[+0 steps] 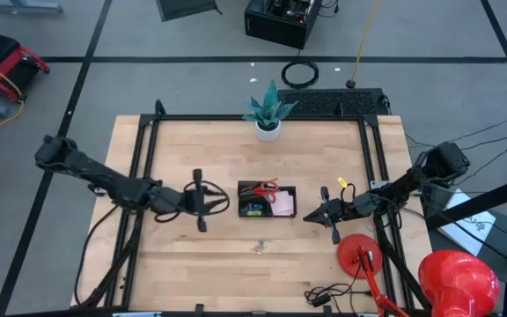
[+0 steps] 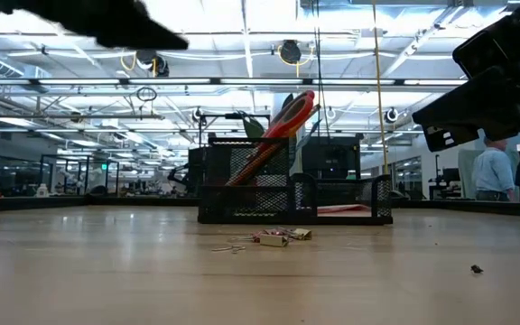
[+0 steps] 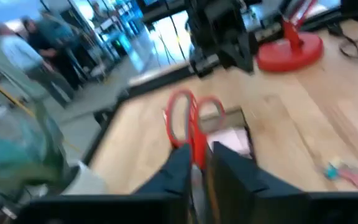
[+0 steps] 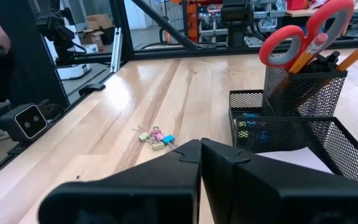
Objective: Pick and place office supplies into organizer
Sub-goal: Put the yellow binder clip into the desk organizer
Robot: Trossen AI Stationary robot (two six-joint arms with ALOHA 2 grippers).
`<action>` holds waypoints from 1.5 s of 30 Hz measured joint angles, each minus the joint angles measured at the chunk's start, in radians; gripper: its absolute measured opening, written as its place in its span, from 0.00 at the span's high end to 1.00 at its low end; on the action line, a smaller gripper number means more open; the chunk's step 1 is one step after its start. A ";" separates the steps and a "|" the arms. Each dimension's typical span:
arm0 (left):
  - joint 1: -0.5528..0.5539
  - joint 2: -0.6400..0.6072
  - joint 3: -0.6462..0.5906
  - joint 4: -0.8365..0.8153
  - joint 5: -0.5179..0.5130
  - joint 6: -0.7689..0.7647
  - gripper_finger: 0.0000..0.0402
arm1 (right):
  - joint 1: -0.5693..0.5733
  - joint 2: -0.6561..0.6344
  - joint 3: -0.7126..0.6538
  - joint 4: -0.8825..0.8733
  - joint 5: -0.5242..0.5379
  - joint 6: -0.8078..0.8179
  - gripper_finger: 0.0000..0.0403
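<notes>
The black organizer is seen mid-counter; one pair of red scissors and two pencils are stood inside. The left end effector is set narrow beside it, the right end effector closed empty

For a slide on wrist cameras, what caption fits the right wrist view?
Shut right gripper faces the black mesh organizer holding red-handled scissors, with small clips on the table.
</notes>
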 joint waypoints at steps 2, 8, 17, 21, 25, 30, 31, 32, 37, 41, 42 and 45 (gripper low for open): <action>-0.012 -0.019 -0.041 -0.010 0.021 -0.034 0.94 | 0.000 0.000 0.000 0.001 -0.002 0.000 1.00; 0.013 -0.030 -0.290 0.325 0.123 -0.081 0.96 | 0.000 0.000 0.000 0.000 -0.003 -0.012 1.00; 0.025 -0.027 -0.536 0.712 0.422 -0.275 0.98 | 0.000 0.000 0.000 -0.015 -0.003 -0.049 1.00; 0.035 -0.027 -0.510 0.716 0.420 -0.197 0.99 | 0.000 0.000 0.000 -0.028 -0.034 -0.119 1.00; 0.060 -0.027 -0.471 0.762 0.458 -0.080 0.97 | 0.001 0.000 0.021 -0.033 -0.146 -0.193 1.00; 0.096 -0.024 -0.451 0.767 0.559 -0.027 0.99 | 0.014 0.000 0.108 -0.133 -0.157 -0.207 1.00; 0.095 -0.012 -0.452 0.765 0.576 -0.044 0.99 | 0.023 0.000 0.135 -0.193 -0.156 -0.211 1.00; 0.092 0.008 -0.452 0.755 0.579 -0.050 0.99 | 0.031 0.000 0.164 -0.258 -0.146 -0.212 1.00; 0.100 0.105 -0.450 0.767 0.386 -0.059 0.98 | 0.070 0.040 0.293 -0.436 0.003 -0.218 0.99; 0.181 0.116 -0.428 0.773 0.274 -0.103 0.99 | 0.076 0.064 0.322 -0.409 0.001 -0.221 1.00; 0.198 0.108 -0.419 0.771 0.272 -0.093 0.99 | 0.079 0.064 0.324 -0.399 0.001 -0.219 1.00; 0.190 0.042 -0.399 0.765 0.261 -0.004 0.99 | 0.093 0.063 0.316 -0.379 0.004 -0.219 1.00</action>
